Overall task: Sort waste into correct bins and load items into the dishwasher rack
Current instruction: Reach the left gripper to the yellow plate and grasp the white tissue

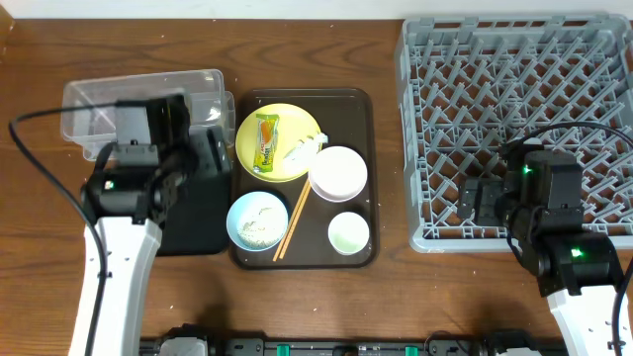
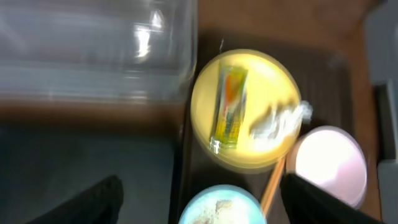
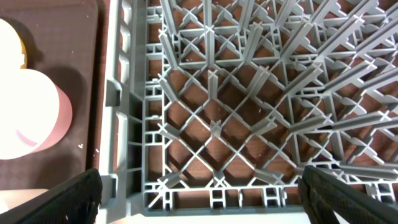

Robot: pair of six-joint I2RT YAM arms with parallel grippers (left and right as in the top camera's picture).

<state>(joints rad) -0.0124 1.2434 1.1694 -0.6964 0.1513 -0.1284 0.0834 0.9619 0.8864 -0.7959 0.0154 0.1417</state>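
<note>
Left fingers (image 2: 93,199) gape above black tray (image 1: 203,227) beside serving tray (image 1: 348,117); right fingers (image 3: 68,196) gape above rack (image 1: 514,99).

We see the yellow plate (image 1: 287,124) carrying the green-and-orange wrapper (image 1: 266,141) and white scrap (image 1: 302,150); rice bits (image 1: 259,229) lie in the blue bowl (image 1: 232,213), 2 chopsticks (image 1: 292,222) slant beside it; the grey rack (image 1: 495,59) sits right.

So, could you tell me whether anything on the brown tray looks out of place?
Nothing is spilled or broken. A snack wrapper and crumpled white scrap lie on the yellow plate, the scrap overhanging its rim, and food bits sit in the blue bowl.
</note>
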